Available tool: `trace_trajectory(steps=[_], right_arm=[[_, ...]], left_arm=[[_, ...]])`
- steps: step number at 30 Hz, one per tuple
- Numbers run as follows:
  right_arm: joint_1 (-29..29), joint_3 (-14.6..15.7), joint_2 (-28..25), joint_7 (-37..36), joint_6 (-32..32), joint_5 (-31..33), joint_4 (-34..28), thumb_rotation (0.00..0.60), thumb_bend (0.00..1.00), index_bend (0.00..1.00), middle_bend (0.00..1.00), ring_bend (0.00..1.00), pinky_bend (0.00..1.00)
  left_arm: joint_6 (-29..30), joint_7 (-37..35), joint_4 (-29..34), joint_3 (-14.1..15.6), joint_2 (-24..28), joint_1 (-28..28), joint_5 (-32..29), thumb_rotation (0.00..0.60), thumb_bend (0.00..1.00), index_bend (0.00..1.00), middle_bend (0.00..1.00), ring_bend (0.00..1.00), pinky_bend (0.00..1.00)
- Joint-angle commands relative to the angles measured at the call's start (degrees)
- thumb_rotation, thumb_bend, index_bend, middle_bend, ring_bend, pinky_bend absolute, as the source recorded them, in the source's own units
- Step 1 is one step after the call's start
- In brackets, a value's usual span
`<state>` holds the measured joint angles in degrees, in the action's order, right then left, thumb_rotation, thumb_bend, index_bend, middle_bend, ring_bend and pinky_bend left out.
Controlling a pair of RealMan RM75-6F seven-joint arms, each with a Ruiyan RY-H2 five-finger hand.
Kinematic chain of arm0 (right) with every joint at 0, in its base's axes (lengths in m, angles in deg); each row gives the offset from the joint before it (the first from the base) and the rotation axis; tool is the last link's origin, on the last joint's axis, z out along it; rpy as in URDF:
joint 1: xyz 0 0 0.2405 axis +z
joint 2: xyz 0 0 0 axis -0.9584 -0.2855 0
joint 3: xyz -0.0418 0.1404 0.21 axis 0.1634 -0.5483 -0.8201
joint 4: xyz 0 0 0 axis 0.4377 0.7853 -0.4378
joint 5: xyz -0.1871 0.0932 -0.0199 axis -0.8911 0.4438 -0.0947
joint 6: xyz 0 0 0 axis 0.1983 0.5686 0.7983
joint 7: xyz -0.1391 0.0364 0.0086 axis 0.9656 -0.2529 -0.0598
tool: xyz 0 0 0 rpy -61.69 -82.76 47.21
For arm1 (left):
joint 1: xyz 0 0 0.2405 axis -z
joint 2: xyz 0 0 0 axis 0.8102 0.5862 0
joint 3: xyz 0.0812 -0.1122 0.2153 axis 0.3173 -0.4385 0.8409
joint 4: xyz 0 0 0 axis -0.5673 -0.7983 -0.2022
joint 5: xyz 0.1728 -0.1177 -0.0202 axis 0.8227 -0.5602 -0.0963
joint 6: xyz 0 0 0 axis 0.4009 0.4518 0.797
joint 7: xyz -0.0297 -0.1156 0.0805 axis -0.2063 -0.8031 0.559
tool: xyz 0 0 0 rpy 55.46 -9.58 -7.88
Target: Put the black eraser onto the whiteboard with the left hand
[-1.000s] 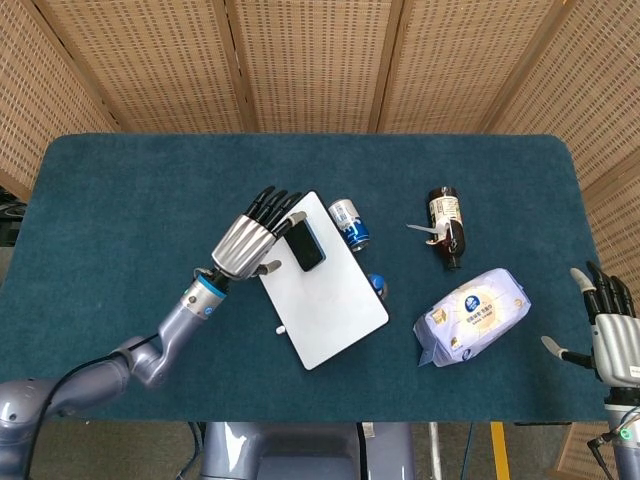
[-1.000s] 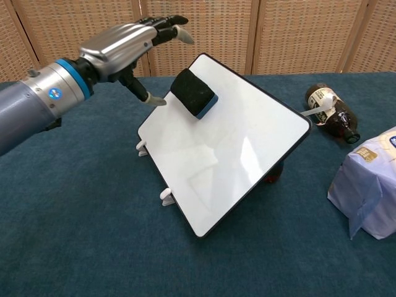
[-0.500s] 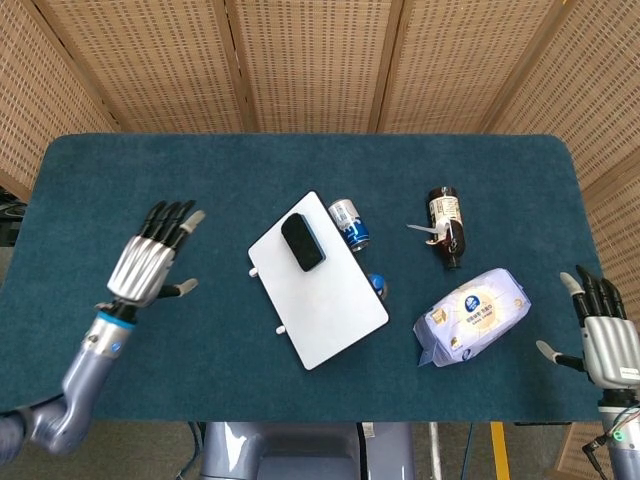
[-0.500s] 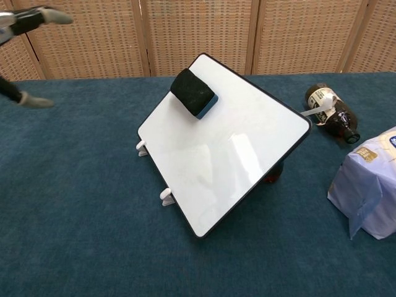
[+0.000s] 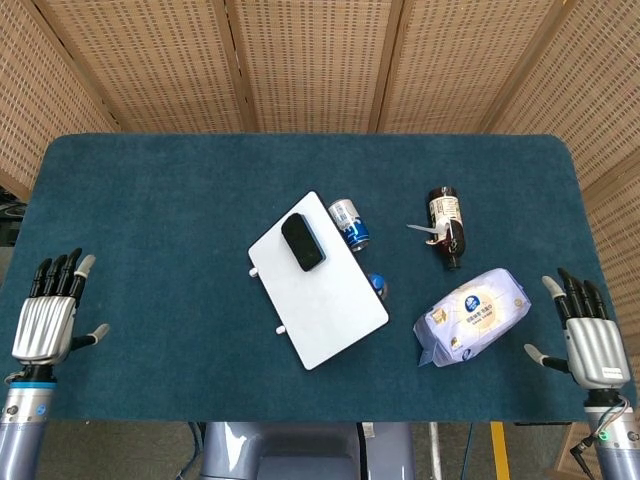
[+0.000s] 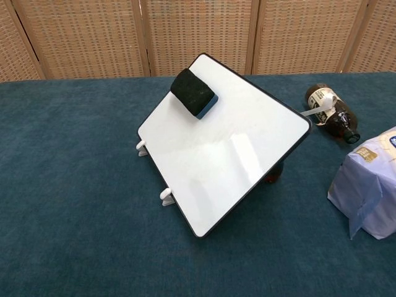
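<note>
**Black eraser resting on the whiteboard, both hands clear**

The black eraser [image 5: 303,242] lies on the whiteboard [image 5: 325,300] near its far-left corner, long axis running from about 11 to 5 o'clock in the head view. The left hand [image 5: 45,318] sits well apart at the table's near-left edge, fingers spread and empty, with the eraser toward its 2 o'clock. The right hand [image 5: 590,340] is likewise released and farther off. The placement looks done.
</note>
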<state>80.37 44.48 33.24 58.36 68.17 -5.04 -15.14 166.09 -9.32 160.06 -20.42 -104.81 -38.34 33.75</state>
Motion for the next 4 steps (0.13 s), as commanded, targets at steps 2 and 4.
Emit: trace_trajectory(steps=[2, 4], right_arm=[[0.2, 0.1, 0.2, 0.3, -0.5, 0.2, 0.2, 0.6, 0.0, 0.07, 0.0, 0.0, 0.0], [0.2, 0.1, 0.2, 0.2, -0.6, 0.3, 0.4, 0.6, 0.0, 0.07, 0.0, 0.0, 0.0]], left_arm=[[0.1, 0.1, 0.2, -0.2, 0.3, -1.3, 0.0, 0.6, 0.0, 0.0, 0.0, 0.0, 0.0], [-0.3, 0.3, 0.7, -0.7, 0.7, -1.6, -0.4, 0.6, 0.0, 0.0, 0.0, 0.0, 0.0]])
